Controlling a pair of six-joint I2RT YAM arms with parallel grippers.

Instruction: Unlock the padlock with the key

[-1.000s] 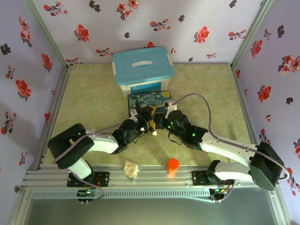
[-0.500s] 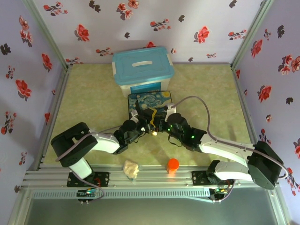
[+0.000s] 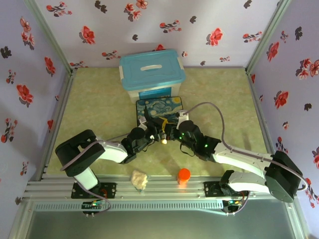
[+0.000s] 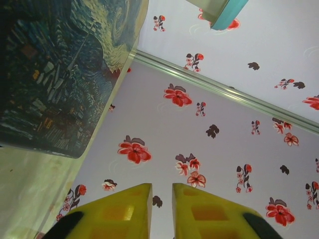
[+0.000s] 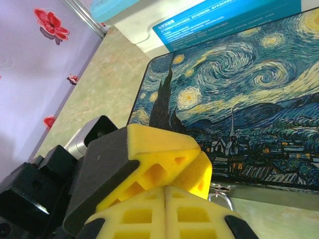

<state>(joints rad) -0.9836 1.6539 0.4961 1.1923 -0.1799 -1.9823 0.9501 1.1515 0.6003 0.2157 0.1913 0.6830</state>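
**A:** Both arms meet at the painted tin's [image 5: 239, 99] front edge, presumably so lock and key can line up. Right gripper [image 5: 164, 199] is pressed together. Left gripper [image 4: 161, 209] is closed to a slit, contents unseen.

**B:** Padlock?

**A:** Likely that thin silver loop [image 5: 219, 189] beside the right gripper. Key's hidden.

**B:** Writing?

**A:** Blue label [image 5: 219, 17] on the box, but unreadable.

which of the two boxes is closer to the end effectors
The flat tin painted with Starry Night; it lies right by them, while the plastic box with the light blue lid sits behind it, farther back.
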